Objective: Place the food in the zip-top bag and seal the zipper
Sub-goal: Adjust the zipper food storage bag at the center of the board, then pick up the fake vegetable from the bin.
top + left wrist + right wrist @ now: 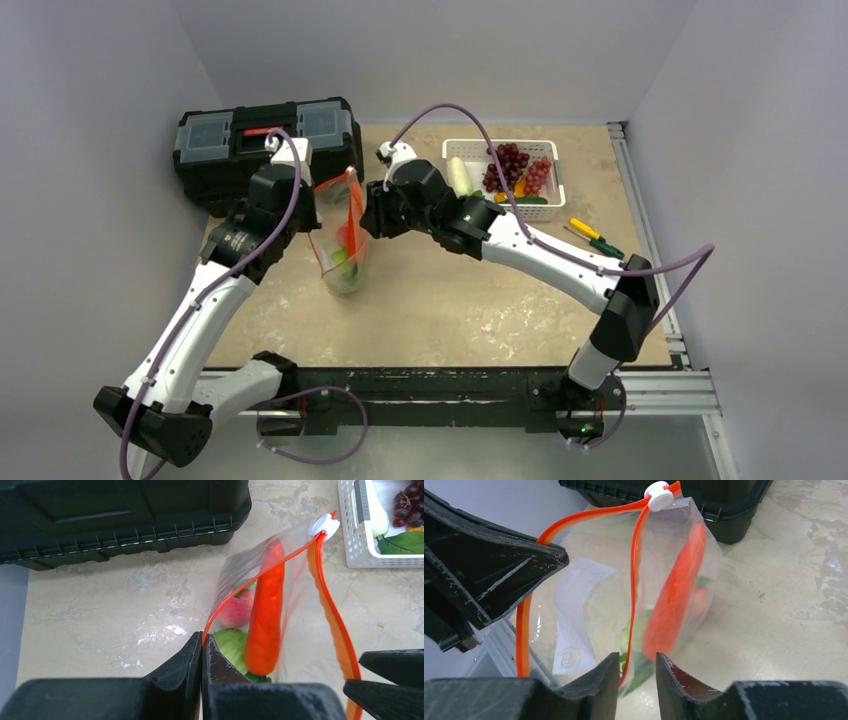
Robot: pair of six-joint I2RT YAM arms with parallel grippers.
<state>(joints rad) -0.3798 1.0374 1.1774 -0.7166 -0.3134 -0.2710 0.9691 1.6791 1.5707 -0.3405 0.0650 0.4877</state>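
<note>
Between the two hands, on the left part of the desk (470,300), stands the zip-top bag (342,240). Its bottom rests on the desk and its mouth faces up. We see the left hand (202,640) clenched on one lip of the mouth, pinching the orange-red strip between its fingertips. The right hand (638,660) is at the other lip. Its fingers stand a little apart with that lip's strip running down between them, and as far as we can tell it is not pinched.

We find the bag clear and crinkly, with a white label (574,615) on the side toward the left hand. The mouth is spread open, and its long axis runs away from the arms toward the black toolbox (265,145).

Inside, the carrot (265,615) is the largest piece. It stands nearly on end and leans, its length running from the mouth down to the bottom. Beside it lies the pink-red round piece (234,612), and under both is the green leafy piece (231,647).

The zipper (330,615) splits into two strips, one to each hand, that meet at the far end of the mouth. We see the white slider tab (324,525) there, at the corner nearest the toolbox.
</note>
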